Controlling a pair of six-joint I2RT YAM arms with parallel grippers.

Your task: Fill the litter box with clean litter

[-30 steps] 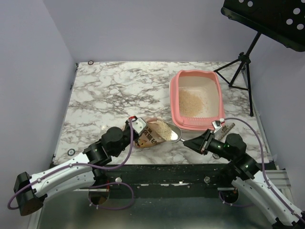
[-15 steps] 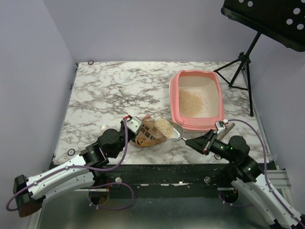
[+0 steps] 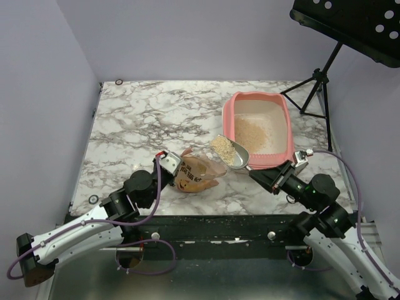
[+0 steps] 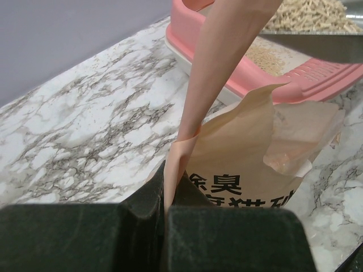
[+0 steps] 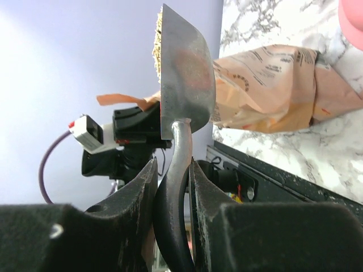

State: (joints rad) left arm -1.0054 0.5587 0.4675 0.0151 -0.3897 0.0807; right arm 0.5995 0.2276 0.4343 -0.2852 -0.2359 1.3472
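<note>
Overhead view of a marble table [image 3: 150, 119]. A pink litter box [image 3: 227, 128] sits right of centre in the frame, and a patch of beige litter [image 3: 250, 132] covers part of its floor.

Just below the box, the right gripper [image 3: 265, 178] is clamped on the dark handle of a metal scoop [image 3: 232, 153]. The scoop is heaped with granules and raised at the box's lower left corner. In the right wrist view the handle [image 5: 173, 164] is pinched between both fingers, and the scoop bowl [image 5: 184, 85] is seen from its underside.

Left of the scoop, near the lower middle of the frame, an orange-tan paper bag [image 3: 197, 172] lies on the marble with its mouth toward the box. The left gripper [image 3: 172, 164] is closed tight on a flap of that bag (the left wrist view shows the paper [image 4: 187, 141] squeezed between the jaws, with black printed characters on the bag below).

A black music stand [image 3: 325, 75] occupies the upper right corner.
</note>
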